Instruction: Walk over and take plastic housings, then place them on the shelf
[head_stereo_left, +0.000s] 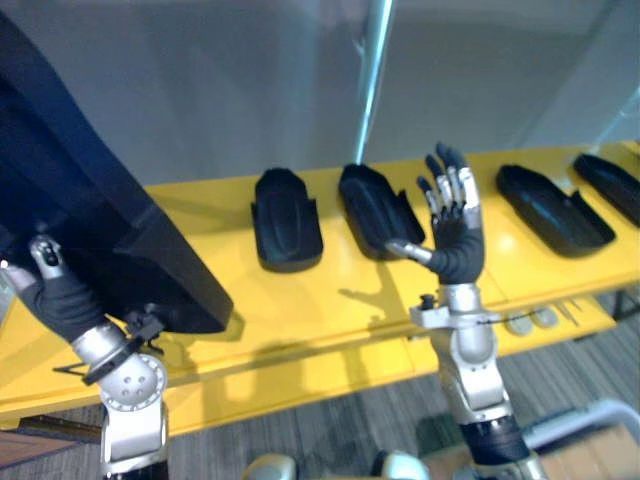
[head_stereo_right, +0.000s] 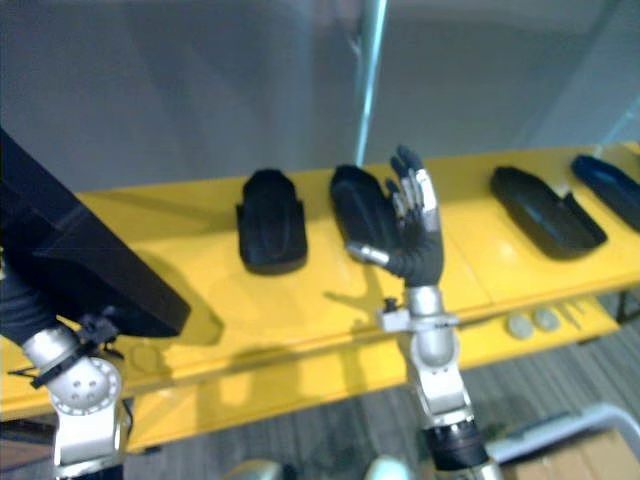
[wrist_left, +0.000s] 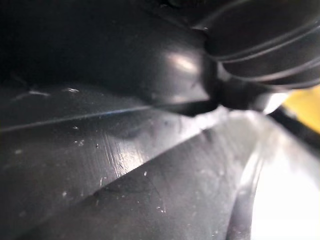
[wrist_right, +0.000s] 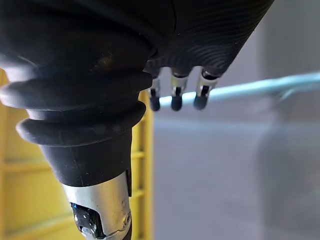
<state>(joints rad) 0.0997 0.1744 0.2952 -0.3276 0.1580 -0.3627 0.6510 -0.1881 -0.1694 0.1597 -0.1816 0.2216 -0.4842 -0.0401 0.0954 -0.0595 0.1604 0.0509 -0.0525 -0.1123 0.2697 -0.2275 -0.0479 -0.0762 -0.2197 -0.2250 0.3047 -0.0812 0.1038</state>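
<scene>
- The left hand (head_stereo_left: 58, 295) is gripping a large black plastic housing (head_stereo_left: 95, 200), its thumb pressing on the near face, and is holding it tilted above the left end of the long yellow shelf (head_stereo_left: 330, 290).
- The right hand (head_stereo_left: 452, 215) is hovering open, fingers straight and pointing up, over the shelf's front edge near the middle.
- Four smaller black plastic housings are lying along the back edge: two near the middle (head_stereo_left: 287, 222) (head_stereo_left: 378, 208), two toward the right end (head_stereo_left: 553, 208) (head_stereo_left: 610, 185).
- Two small round grey discs (head_stereo_left: 530, 321) are lying by the front edge, toward the right.
</scene>
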